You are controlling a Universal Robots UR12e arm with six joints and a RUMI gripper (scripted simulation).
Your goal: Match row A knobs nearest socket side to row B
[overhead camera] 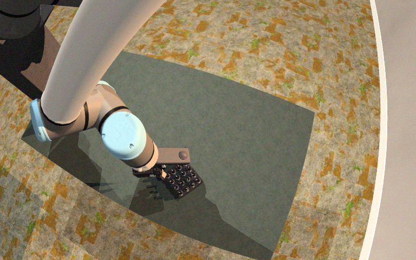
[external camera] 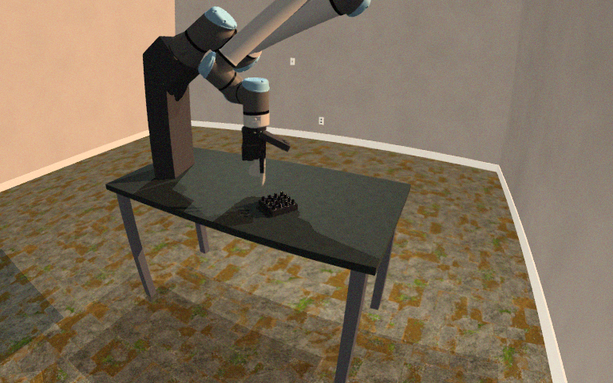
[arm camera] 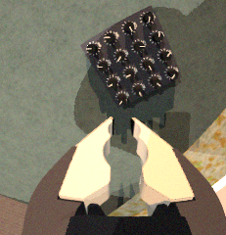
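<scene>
The pincer (arm camera: 122, 128) hangs in the air above the dark counter (external camera: 348, 208), its cream fingers drawn nearly together on nothing, with only a narrow slot between the tips. The knob box (arm camera: 132, 59) sits on the counter at about twelve o'clock from the tips in the wrist view, rotated so its rows run diagonally. The main risk, as I judge it, is picking the wrong row: no view shows the socket side clearly, so row A could be confused with another edge row. A second risk is that the slot may be too narrow to slip over a knob, so descending like this could press onto a knob top or nudge a neighbour off its mark. The wrist view alone shows the individual knobs with their pale pointers; the exterior view alone shows the pincer (external camera: 262, 176) well above the box (external camera: 278, 203); the top view hides the height, the box (overhead camera: 182, 180) seeming beside the fingers.
</scene>
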